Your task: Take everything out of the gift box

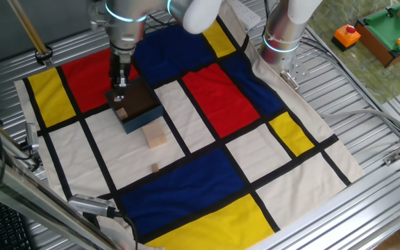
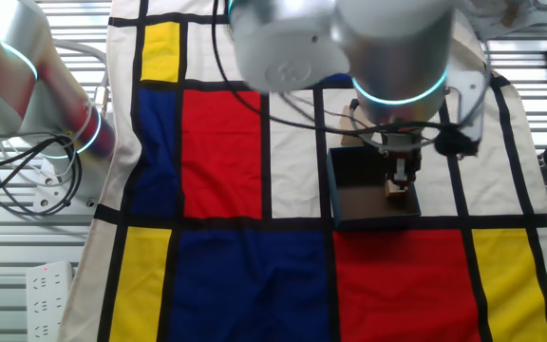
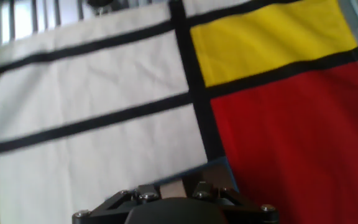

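The gift box (image 1: 139, 105) is blue-grey outside and dark inside, and it sits on the patterned cloth. One tan wooden block (image 1: 121, 113) lies inside it by the wall, also seen as the block (image 2: 397, 194) in the box (image 2: 354, 190). My gripper (image 1: 120, 89) hangs at a tilt over that block, and its tips (image 2: 403, 177) are well above it. The fingers stand close together, not touching the block. A pale beige cube (image 1: 156, 136) and a small tan block (image 1: 155, 167) lie on the cloth outside the box. The hand view shows a tan patch (image 3: 174, 186) between the jaw bases.
The colour-block cloth (image 1: 207, 97) covers a slatted metal table. A second robot arm's base (image 1: 281, 38) stands at the back. A green-topped toy table (image 1: 387, 31) and an orange item (image 1: 346, 35) sit far right. Cables (image 2: 27, 180) lie beside the cloth.
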Controlling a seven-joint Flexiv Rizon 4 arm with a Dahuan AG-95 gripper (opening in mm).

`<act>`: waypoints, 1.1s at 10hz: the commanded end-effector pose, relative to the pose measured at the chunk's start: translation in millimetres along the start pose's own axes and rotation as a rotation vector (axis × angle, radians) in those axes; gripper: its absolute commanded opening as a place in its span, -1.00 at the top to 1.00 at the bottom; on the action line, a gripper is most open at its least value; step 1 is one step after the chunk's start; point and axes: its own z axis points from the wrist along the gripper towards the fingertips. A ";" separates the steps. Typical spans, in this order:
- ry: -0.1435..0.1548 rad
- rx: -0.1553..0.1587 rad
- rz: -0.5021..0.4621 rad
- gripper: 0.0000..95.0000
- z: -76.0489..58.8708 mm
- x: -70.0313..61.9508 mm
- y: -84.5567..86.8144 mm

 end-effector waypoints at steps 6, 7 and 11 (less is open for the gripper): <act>0.252 0.129 -0.131 0.20 -64.6 -15.8 27.0; 0.384 0.185 -0.200 0.20 -68.5 -23.0 35.1; 0.426 0.041 -0.278 0.20 -81.6 -27.4 44.8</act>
